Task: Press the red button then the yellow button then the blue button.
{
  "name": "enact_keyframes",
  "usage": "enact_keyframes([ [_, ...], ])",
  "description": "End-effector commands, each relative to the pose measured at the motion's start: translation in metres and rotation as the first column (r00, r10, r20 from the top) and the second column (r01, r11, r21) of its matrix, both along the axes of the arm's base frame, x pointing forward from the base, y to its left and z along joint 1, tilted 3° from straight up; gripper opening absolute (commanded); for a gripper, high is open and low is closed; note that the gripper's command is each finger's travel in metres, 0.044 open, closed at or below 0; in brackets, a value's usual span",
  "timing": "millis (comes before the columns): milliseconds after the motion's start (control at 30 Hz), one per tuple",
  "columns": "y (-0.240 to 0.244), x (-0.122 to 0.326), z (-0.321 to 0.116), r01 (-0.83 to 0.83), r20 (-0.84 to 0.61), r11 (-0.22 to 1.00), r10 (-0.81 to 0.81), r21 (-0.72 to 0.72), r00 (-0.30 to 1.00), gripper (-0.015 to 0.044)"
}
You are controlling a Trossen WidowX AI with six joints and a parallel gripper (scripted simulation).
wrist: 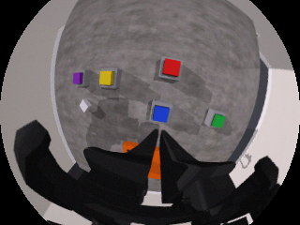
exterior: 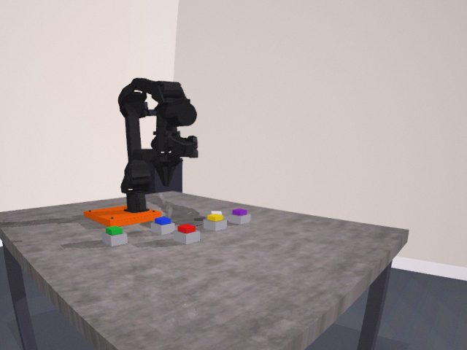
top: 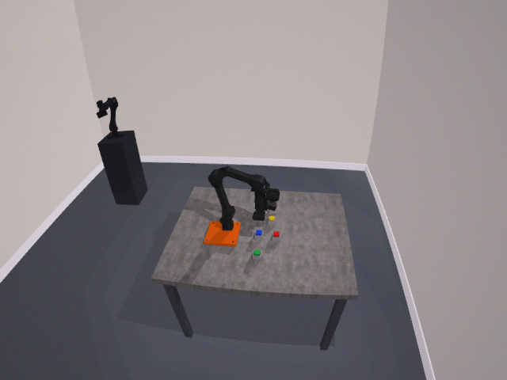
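Blue button (wrist: 160,112): sits on its grey base between the orange arm base plate (exterior: 118,215) and the red button (exterior: 186,228); the wrist view puts it just ahead of the fingertips, so this looks like the target in hand.
Gripper (exterior: 166,183): fingers pressed together into one point, pinching nothing, hanging well above the table (exterior: 263,286) near the arm base plate.
Risk, aim: the point is narrow and the cap small; a descent slightly off centre could slide off the edge and fail to bottom out.
Risk, neighbours: green button (exterior: 114,230) and red button flank the blue one; a sideways drift low down could press a wrong one.
Risk, block: a small white block (exterior: 216,212) lies just behind the yellow button (exterior: 214,217); a swing that way could nudge it.
Count, buttons: five — blue, red, yellow, green, purple button (exterior: 239,211).
Count, blocks: one seen.
Count, arms: two.
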State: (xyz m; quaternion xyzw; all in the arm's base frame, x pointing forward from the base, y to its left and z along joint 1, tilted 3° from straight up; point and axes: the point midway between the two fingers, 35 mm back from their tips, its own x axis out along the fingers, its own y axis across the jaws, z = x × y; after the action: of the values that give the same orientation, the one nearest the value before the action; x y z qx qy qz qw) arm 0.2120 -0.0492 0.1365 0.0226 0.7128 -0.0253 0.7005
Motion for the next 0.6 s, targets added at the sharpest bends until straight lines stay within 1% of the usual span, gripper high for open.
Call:
enact_keyframes([
  [0, -0.007, -0.010, -0.002, -0.009, -0.009, 1.000, 0.009, -0.003, 1.000, 0.0020],
  [133, -0.007, -0.009, -0.010, -0.007, -0.008, 1.000, 0.007, -0.003, 1.000, 0.0020],
  [233, -0.007, -0.010, -0.046, -0.006, -0.007, 1.000, 0.006, -0.003, 1.000, 0.0020],
  [300, -0.007, -0.012, -0.062, -0.008, -0.009, 1.000, 0.008, -0.003, 1.000, 0.0020],
  [567, -0.007, -0.012, -0.065, -0.009, -0.009, 1.000, 0.009, -0.003, 1.000, 0.0020],
])
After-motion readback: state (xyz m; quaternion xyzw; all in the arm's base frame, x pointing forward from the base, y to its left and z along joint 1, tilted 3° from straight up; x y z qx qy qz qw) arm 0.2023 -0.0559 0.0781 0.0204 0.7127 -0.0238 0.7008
